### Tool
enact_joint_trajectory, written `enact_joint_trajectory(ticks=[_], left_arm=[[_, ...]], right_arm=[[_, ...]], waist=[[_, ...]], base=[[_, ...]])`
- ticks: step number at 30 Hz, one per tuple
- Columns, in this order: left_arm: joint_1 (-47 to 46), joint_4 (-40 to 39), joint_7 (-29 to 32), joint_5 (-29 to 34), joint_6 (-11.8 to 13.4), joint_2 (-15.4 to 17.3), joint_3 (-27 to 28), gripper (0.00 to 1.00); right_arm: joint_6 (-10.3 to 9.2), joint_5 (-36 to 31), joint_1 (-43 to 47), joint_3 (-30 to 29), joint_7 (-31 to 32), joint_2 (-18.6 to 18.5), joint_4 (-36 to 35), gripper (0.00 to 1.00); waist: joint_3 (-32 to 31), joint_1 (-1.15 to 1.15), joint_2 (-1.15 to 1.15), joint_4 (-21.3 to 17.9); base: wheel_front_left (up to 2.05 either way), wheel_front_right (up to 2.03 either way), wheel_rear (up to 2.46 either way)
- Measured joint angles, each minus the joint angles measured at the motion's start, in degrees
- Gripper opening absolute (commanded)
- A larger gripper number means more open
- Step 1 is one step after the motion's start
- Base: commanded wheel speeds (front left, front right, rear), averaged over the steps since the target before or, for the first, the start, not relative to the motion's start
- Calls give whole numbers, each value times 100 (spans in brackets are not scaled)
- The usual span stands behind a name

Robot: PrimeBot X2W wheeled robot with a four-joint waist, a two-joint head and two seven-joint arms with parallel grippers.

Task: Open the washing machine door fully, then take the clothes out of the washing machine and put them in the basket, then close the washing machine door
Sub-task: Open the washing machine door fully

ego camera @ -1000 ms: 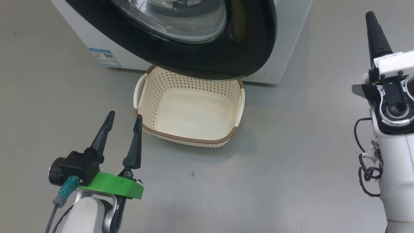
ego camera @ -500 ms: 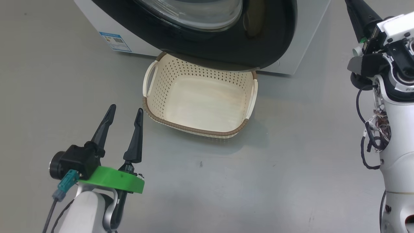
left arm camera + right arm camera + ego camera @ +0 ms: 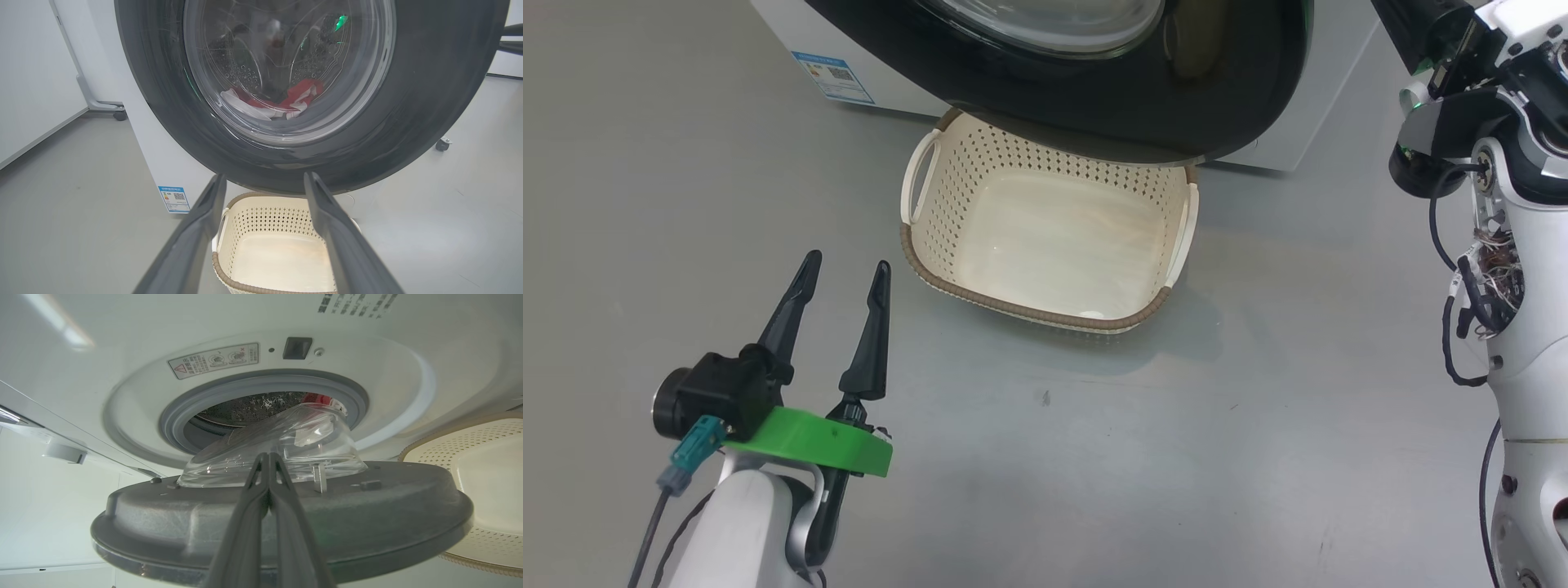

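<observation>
The white washing machine (image 3: 1307,122) stands at the top of the head view. Its door (image 3: 1176,106), black-rimmed with a glass bowl, hangs partly open over the far end of the cream basket (image 3: 1013,304). Red and white clothes (image 3: 302,92) lie in the drum behind the glass, and also show past the grey seal (image 3: 261,388). My left gripper (image 3: 845,265) is open and empty, left of the basket and pointing at the door. My right gripper (image 3: 268,457) is shut on nothing, tips at the door's grey inner side (image 3: 367,514) beside the glass bowl (image 3: 286,449).
The basket (image 3: 265,220) sits on grey floor right below the door. A blue sticker (image 3: 833,77) marks the machine's lower front. A white frame on casters (image 3: 102,106) stands left of the machine, and another caster (image 3: 443,143) right of it. My right forearm (image 3: 1527,367) rises at the right edge.
The head camera has shifted, sliding the whole picture right and up. My right arm has reached further forward toward the machine, its fingers now leaving the top edge. The left gripper stays open.
</observation>
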Motion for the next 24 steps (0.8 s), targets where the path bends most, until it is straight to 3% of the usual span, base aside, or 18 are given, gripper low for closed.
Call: enact_joint_trajectory(ticks=[24], left_arm=[[-43, 99, 0, -58, 0, -4, -13, 100]], right_arm=[[-5, 303, -339, 355, 913, -8, 929, 0]], waist=[[-59, 0, 0, 110]], base=[[0, 0, 0]])
